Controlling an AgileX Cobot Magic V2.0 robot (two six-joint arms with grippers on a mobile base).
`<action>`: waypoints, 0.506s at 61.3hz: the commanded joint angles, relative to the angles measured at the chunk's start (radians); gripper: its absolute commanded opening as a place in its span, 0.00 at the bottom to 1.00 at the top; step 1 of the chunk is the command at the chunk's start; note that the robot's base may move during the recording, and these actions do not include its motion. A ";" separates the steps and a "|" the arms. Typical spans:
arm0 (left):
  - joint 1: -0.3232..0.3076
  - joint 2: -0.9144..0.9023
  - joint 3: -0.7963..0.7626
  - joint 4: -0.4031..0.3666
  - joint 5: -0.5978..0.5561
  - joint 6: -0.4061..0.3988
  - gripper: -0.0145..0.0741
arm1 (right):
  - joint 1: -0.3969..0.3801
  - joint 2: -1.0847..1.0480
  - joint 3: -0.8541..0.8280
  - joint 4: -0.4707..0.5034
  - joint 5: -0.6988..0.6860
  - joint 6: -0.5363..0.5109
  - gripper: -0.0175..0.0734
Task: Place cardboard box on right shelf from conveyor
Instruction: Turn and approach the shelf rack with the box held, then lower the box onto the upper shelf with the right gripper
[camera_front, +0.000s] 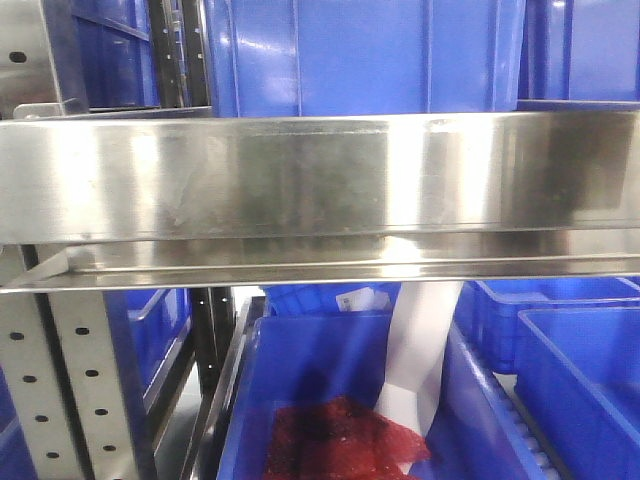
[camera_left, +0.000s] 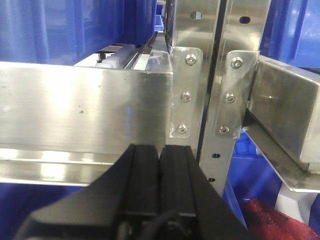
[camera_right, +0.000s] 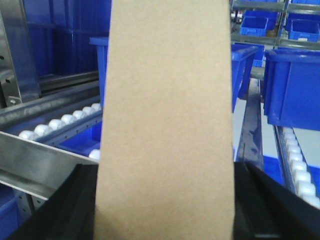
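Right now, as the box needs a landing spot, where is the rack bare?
Bare rollers lie left of the cardboard box, behind the shelf lip; more run before the right blue bin. Other bins crowd farther back.

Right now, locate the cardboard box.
Right wrist view, centre: the cardboard box, clamped in the right end effector, white rollers and a blue bin behind it.

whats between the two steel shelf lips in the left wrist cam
Two perforated steel uprights, each carrying a three-screw bracket, stand between the left shelf lip and the right shelf lip. The left wrist view shows this.
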 joint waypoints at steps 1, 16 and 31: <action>0.001 -0.014 0.009 -0.006 -0.085 0.000 0.03 | -0.004 0.065 -0.058 -0.009 -0.152 -0.025 0.38; 0.001 -0.014 0.009 -0.006 -0.085 0.000 0.03 | -0.004 0.346 -0.267 0.066 -0.154 -0.371 0.38; 0.001 -0.014 0.009 -0.006 -0.085 0.000 0.03 | -0.004 0.634 -0.456 0.239 -0.158 -0.999 0.38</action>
